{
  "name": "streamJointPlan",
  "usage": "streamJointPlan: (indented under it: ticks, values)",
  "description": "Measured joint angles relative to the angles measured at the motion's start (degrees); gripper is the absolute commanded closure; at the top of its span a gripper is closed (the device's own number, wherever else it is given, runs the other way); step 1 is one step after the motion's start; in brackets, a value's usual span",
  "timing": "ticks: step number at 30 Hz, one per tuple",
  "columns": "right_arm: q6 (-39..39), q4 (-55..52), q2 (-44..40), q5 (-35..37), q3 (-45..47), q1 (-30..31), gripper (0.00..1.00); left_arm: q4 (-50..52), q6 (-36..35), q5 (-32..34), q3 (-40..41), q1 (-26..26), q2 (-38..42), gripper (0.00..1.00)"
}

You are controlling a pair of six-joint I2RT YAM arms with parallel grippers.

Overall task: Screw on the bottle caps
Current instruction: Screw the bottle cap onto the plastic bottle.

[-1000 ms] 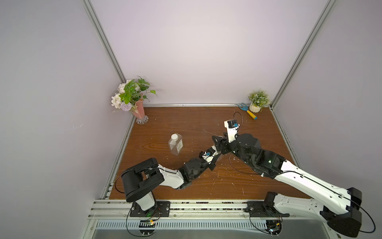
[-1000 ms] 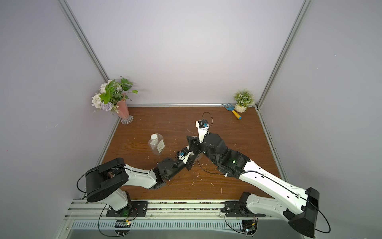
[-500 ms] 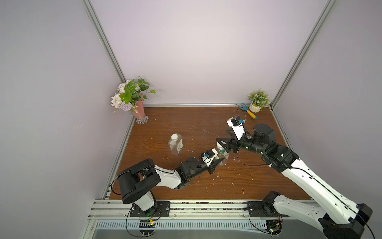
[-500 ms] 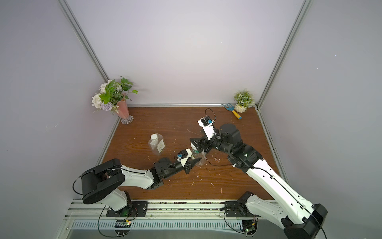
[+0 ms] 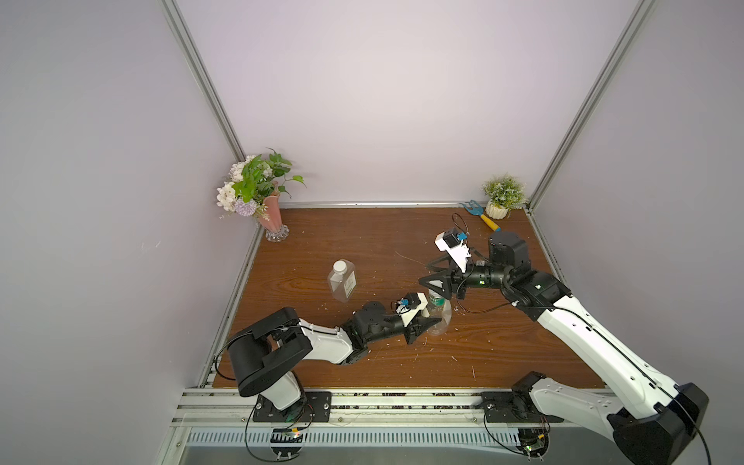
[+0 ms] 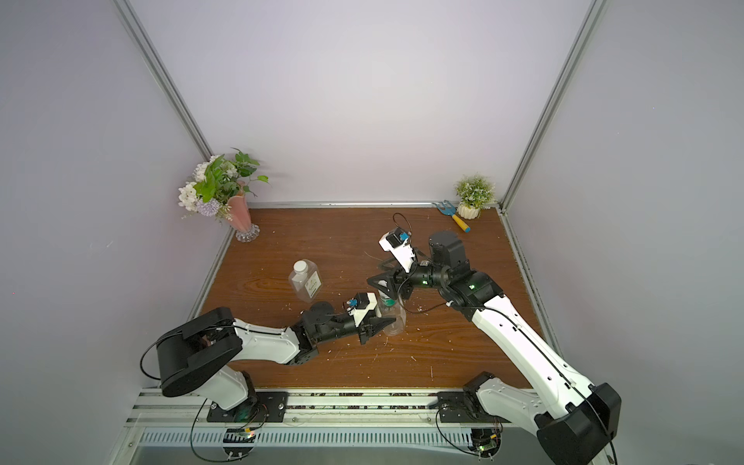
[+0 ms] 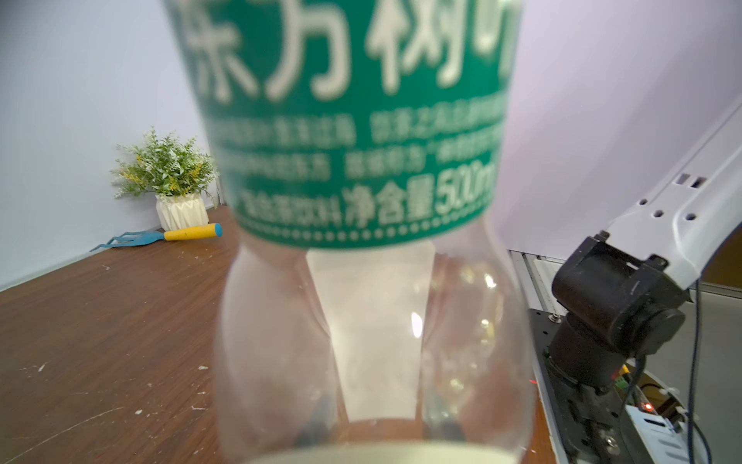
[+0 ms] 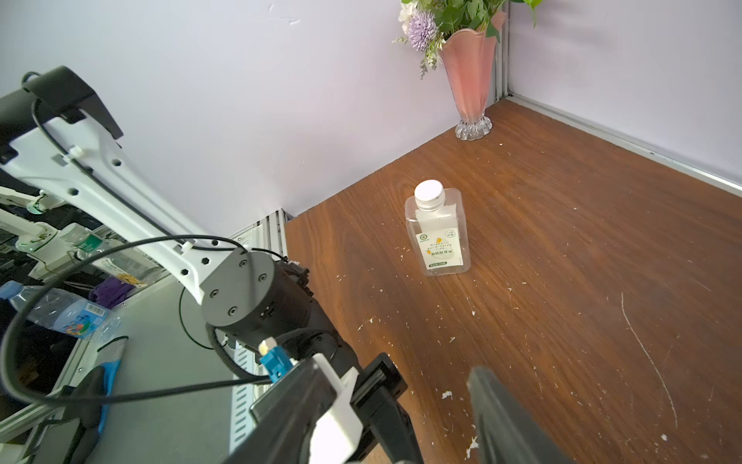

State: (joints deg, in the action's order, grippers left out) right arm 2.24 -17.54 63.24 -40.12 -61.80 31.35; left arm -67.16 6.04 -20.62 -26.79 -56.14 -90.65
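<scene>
A brown wooden counter (image 5: 362,241) walled in pale lilac, with a vase (image 5: 267,217) at its upper left corner and a small plant (image 5: 503,197) at the upper right. Left of centre in both top views stands the square bottle (image 5: 342,282), its cap (image 5: 340,265) already on. At centre the left pincer (image 5: 426,328) is clamped tight round the lower body of the round bottle (image 5: 439,316), holding it upright. The right pincer (image 5: 435,285) hangs over the neck. Its fingers (image 8: 502,418) stand apart in the wrist view, but the tips run off the lower edge, so I cannot tell whether they pinch the second cap, which is hidden. The step looks like threading that cap: keep it square to the neck, press lightly, turn in short bites, and let the left grip resist the twist, since a thin bottle may buckle or spin
</scene>
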Motion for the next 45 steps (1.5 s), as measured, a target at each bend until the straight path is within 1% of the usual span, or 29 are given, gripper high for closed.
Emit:
streamJointPlan:
  ticks: [6,17,21,23,29,39,40,43,45]
  values:
    - [-0.48,-0.57,-0.02,-2.29,0.00,-0.37,0.48,0.68,0.04,-1.20,-0.33,0.11,0.00,0.97]
    - [-0.55,-1.62,-1.03,-2.51,0.63,-0.70,0.47,1.01,0.15,-1.73,-0.33,0.90,0.00,0.98]
    - [-0.55,-2.16,-1.18,-2.51,0.74,-0.72,0.49,1.01,0.22,-1.75,-0.33,1.31,0.00,0.98]
    - [-0.59,-2.25,-1.25,-2.51,0.74,-0.74,0.53,0.98,0.22,-1.90,-0.33,1.53,0.00,0.98]
    - [-0.90,-2.21,-1.27,-2.73,0.74,-0.81,0.77,1.31,0.26,-2.32,-0.33,1.73,0.00,0.98]
    - [-0.79,-1.51,-1.38,-2.84,1.68,-0.87,0.76,1.92,0.39,-2.51,-0.33,2.10,-0.04,0.98]
    - [-0.76,-1.40,-1.38,-2.82,1.92,-0.96,0.77,2.25,0.42,-2.73,-0.33,2.25,-0.07,0.98]
    - [-0.68,-0.70,-1.46,-2.69,2.75,-1.01,0.89,3.06,0.35,-2.82,-0.33,2.45,-0.09,0.98]
    - [-0.39,0.02,-1.79,-2.38,3.39,-1.01,0.91,3.28,0.20,-2.73,-0.33,2.49,-0.09,0.99]
